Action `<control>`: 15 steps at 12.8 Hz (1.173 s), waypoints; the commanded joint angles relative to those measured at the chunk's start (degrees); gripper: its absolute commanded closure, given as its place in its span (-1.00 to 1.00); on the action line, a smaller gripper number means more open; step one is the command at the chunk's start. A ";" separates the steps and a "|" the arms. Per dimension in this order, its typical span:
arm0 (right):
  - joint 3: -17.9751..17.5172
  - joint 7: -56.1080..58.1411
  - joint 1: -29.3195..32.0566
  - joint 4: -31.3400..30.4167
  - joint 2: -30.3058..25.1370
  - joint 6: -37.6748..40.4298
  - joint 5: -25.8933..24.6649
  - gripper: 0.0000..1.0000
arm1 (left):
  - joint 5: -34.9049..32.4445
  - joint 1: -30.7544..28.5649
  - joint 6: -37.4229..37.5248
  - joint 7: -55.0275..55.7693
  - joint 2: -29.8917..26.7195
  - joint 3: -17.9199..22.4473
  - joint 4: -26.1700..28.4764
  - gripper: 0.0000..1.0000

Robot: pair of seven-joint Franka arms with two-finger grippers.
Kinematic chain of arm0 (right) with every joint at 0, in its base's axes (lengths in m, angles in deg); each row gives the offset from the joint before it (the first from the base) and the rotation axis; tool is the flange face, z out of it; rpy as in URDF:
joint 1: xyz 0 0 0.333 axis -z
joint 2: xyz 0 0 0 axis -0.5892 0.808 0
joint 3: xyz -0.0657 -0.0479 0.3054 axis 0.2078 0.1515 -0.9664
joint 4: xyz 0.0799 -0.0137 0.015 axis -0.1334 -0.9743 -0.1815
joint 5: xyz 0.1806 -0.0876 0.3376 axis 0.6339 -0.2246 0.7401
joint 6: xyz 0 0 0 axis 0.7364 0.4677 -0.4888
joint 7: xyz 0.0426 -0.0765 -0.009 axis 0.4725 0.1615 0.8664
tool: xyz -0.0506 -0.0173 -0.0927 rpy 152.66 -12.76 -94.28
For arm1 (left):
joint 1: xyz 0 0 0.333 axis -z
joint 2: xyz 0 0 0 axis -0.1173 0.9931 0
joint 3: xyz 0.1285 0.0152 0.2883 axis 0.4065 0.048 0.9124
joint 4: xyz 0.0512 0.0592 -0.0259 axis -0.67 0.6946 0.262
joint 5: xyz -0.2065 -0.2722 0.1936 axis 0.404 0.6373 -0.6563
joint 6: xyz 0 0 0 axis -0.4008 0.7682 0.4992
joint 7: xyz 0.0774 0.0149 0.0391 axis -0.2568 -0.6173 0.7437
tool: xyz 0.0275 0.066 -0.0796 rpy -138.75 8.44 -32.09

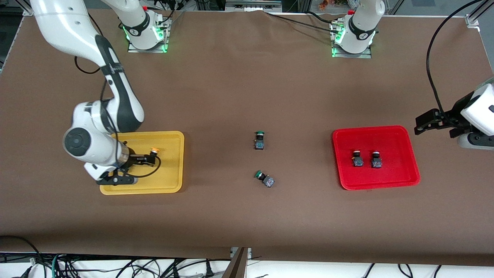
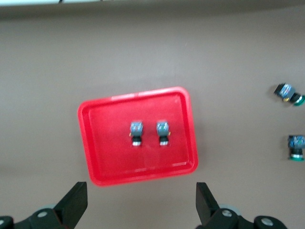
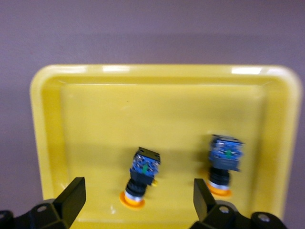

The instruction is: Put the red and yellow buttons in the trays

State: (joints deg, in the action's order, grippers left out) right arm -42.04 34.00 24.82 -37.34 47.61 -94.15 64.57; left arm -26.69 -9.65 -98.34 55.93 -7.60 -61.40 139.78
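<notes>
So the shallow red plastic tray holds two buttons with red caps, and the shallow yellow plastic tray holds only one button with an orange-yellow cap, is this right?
Not quite. The shallow red plastic tray does hold two red-capped buttons, but the shallow yellow plastic tray holds two orange-yellow-capped buttons, not one. The right wrist view shows both; in the front view the right arm hides one.

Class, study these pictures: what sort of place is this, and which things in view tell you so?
Probably a robotics lab bench. Two arms are bolted to a brown-covered table, their bases lit green; cables hang along the table's edge. The right claw hangs open over the yellow tray, the left claw open over the red tray.
</notes>
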 commanded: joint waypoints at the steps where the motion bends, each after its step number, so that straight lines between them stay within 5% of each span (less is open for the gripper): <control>1: 2.51 6.41 0.47 5.07 -3.52 10.11 0.16 -1.00 | 2.59 -1.81 3.11 -0.24 -0.65 0.42 -1.71 -1.00; 3: 4.28 8.96 0.47 8.77 -4.84 16.88 0.16 -1.00 | 6.18 1.41 2.41 -0.93 -5.28 7.49 3.28 -1.00; 6: 6.04 11.35 0.47 14.13 -7.20 26.38 0.34 -1.00 | 9.80 11.43 -6.44 -1.03 -15.66 17.98 18.82 -1.00; 8: 5.61 10.47 0.47 13.54 -12.91 28.95 -0.10 -1.00 | 9.20 20.02 -6.74 -0.42 -17.53 24.64 21.75 -1.00; 12: 0.79 10.29 4.23 6.52 -21.69 31.51 0.16 -1.00 | 9.19 20.69 -6.21 -0.76 -17.00 25.38 21.41 -1.00; 15: 0.33 10.30 7.40 3.35 -27.59 31.42 0.25 -1.00 | 9.19 20.16 -5.60 -0.24 -17.00 25.65 21.32 -1.00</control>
State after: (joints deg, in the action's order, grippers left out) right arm -40.27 43.90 28.87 -29.34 25.39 -61.83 64.57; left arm -18.14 10.26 -103.65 55.76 -23.37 -36.49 159.84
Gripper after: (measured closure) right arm 0.000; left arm 0.000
